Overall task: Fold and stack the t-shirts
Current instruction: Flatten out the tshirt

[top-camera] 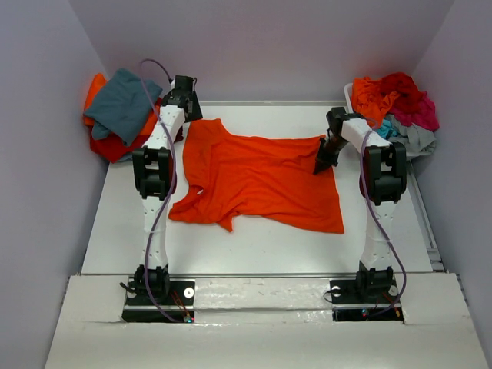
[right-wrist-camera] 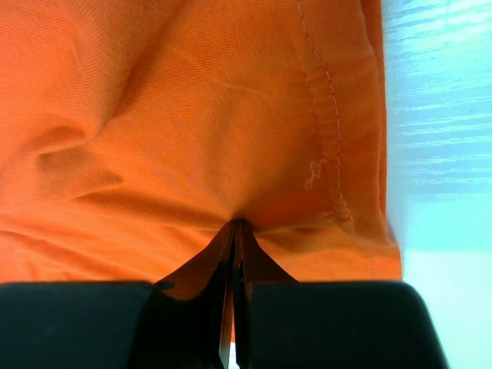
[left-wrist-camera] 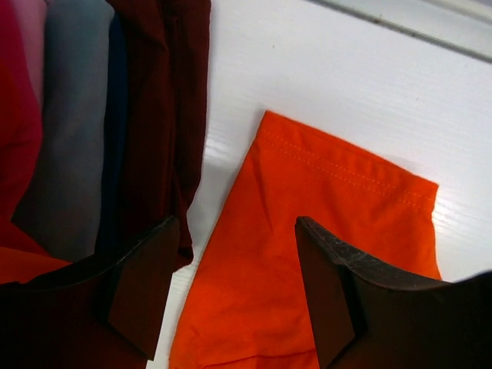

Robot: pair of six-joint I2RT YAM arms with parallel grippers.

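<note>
A bright orange t-shirt point(top-camera: 257, 181) lies spread on the white table point(top-camera: 254, 242), collar to the left. My right gripper point(top-camera: 319, 167) is shut on its far right corner near the hem, which puckers at the fingertips in the right wrist view point(right-wrist-camera: 234, 227). My left gripper point(top-camera: 186, 98) is open above the shirt's far left sleeve point(left-wrist-camera: 307, 231), fingers on either side of its left edge, not touching. A stack of folded shirts point(top-camera: 119, 111), teal-grey on top of orange and red, sits at the far left. Loose shirts point(top-camera: 396, 104) in orange, red, magenta, turquoise and grey are heaped at the far right.
The loose heap sits in a white bin point(top-camera: 350, 96) at the far right corner. Purple walls close in on the left, back and right. The folded stack's edges point(left-wrist-camera: 115, 131) lie just left of my left fingers. A raised rail point(top-camera: 427, 223) runs along the table's right edge.
</note>
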